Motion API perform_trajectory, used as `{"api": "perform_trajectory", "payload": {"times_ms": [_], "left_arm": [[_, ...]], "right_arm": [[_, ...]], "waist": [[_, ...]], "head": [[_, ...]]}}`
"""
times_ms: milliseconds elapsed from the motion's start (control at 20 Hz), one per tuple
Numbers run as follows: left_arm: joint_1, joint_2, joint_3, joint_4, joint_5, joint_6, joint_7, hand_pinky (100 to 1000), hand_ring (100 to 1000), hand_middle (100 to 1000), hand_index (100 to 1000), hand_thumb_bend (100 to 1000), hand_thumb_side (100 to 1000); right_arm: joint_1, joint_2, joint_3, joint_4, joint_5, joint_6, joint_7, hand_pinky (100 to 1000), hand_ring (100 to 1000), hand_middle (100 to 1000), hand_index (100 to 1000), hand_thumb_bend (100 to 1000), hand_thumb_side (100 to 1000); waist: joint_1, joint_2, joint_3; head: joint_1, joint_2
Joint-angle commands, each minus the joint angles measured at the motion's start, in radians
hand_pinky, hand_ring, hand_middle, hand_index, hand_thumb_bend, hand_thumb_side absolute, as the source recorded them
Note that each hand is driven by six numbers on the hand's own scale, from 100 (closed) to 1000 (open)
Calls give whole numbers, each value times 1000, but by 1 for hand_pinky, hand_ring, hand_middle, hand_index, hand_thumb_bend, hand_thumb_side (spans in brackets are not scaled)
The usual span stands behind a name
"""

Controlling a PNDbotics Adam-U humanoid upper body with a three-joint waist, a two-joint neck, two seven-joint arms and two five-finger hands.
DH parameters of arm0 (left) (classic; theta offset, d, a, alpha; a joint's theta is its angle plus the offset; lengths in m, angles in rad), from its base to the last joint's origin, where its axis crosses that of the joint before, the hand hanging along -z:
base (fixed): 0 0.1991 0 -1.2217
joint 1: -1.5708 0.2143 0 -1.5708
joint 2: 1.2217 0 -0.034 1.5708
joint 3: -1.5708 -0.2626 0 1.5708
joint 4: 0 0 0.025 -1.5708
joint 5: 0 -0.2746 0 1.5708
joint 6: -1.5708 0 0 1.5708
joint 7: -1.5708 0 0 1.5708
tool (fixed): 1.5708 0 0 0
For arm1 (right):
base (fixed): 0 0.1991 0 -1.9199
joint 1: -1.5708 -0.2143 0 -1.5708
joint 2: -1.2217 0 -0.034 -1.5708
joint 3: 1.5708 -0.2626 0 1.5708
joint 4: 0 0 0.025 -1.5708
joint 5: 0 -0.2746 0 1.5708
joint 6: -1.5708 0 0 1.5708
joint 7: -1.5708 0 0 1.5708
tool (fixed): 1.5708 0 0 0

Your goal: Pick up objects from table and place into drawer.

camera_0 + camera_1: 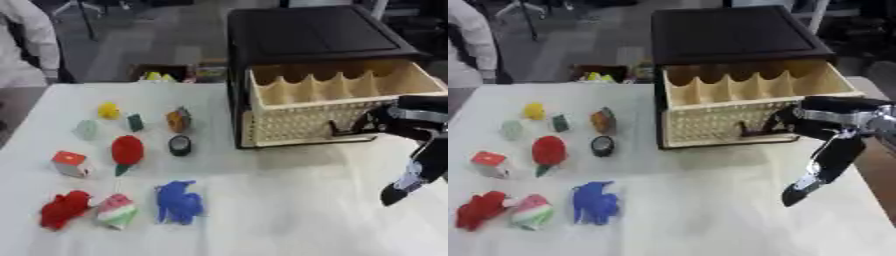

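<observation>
Right hand [820,165] is closed, fingers straight, holding nothing, at the open drawer [754,107] front; toys, blue figure [594,201] included, are lying at its 9 o'clock on the bench [702,220].

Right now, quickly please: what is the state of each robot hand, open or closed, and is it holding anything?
Left hand: not in view.
Right hand: closed, fingers slanting down, holding nothing, in front of the pulled-out pale wooden drawer.

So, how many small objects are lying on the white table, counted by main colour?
Red: 3, the toy at the near left, the strawberry shape, the cube
Blue: 1
Yellow: 1
Green: 1
Pale: 1
Orange: 1
Black: 1
Pink and green: 1
Total: 10
</observation>
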Motion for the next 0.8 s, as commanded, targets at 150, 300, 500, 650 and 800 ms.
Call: {"api": "perform_trajectory", "payload": {"times_ms": [150,300,500,650,800], "left_arm": [[-14,29,8,-17,-1,-2,3,416,565,619,758,100,1000],[-14,29,8,-17,-2,-2,4,416,566,619,758,100,1000],[-15,29,8,-17,-2,-2,5,416,566,619,758,100,1000],[-14,30,9,-17,-2,-2,6,416,566,619,758,100,1000],[-15,31,9,-17,-2,-3,6,416,566,620,758,100,1000]], "right_arm": [[8,-48,-19,-47,-14,3,-9,100,100,100,808,947,490],[21,-49,-21,-62,-16,4,-10,100,100,100,807,943,488],[33,-50,-23,-76,-20,7,-6,100,100,100,807,942,487],[42,-52,-25,-83,-23,9,-6,100,100,100,806,939,486],[54,-53,-28,-87,-24,11,-4,100,100,100,805,936,481]], "waist": [[0,-12,-4],[1,-11,-7],[1,-12,-10],[1,-12,-12],[1,-12,-14]], "head": [[2,-12],[3,-13],[4,-14],[5,-14],[7,-15]]}}
